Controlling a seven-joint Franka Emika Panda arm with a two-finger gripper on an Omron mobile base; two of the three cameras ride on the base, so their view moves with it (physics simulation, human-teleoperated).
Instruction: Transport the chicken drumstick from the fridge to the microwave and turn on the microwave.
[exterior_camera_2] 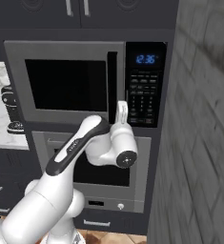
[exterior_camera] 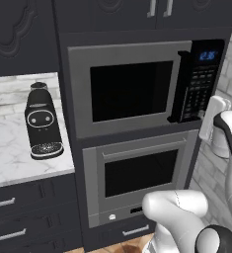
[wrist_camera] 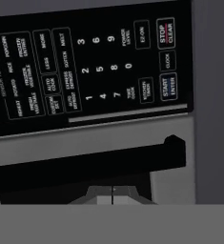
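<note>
In front of the microwave, the gripper, closed and holding nothing, faces the keypad panel, START/ENTER key up and right of it

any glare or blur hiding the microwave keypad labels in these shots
Hand view: no glare, the black side keypad panel of the grey-fronted microwave reads clearly though rotated sideways. Left base view: its labels are too small to read. Right base view: blue digital display glows, grey brick wall smeared.

Kitchen — built-in microwave, oven, marble counter, dark cabinets.
</note>
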